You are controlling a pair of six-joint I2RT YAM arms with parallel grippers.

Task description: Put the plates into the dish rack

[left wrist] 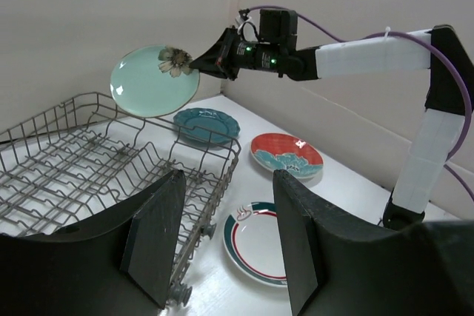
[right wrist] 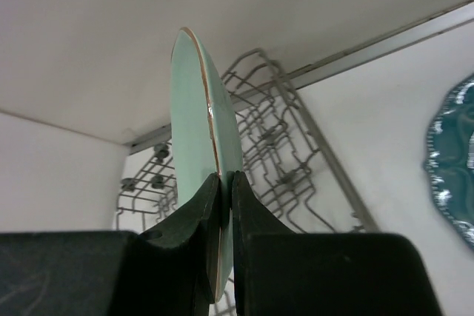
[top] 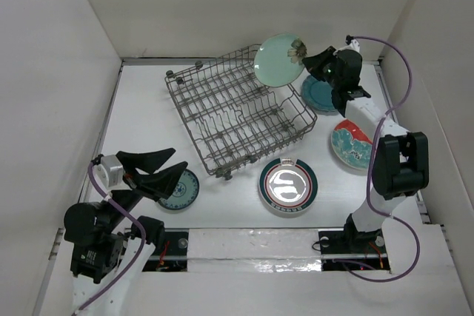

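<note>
At 8 o'clock on the table (top: 144,116), the left gripper (top: 180,161) hovers with its jaws part open and empty, just over the small white teal-patterned plate (top: 187,195). The wire dish rack (top: 237,112) sits at centre, with the red-and-dark-ringed plate (top: 288,185) at its 5 o'clock. Above the rack's 1 o'clock corner the right gripper (top: 305,59) pinches the pale green plate (top: 278,61) by its rim — held on edge — while the scalloped teal plate (top: 318,96) and the red-and-teal floral plate (top: 350,146) lie flat at the rack's 2 and 3 o'clock.

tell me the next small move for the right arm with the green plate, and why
Probably lower the right tool toward the dish rack, keeping the pale green plate on edge so it slots in. The tool pinches the plate's rim and holds it in the air over the rack's far right corner, and no plate sits in the rack yet.
</note>
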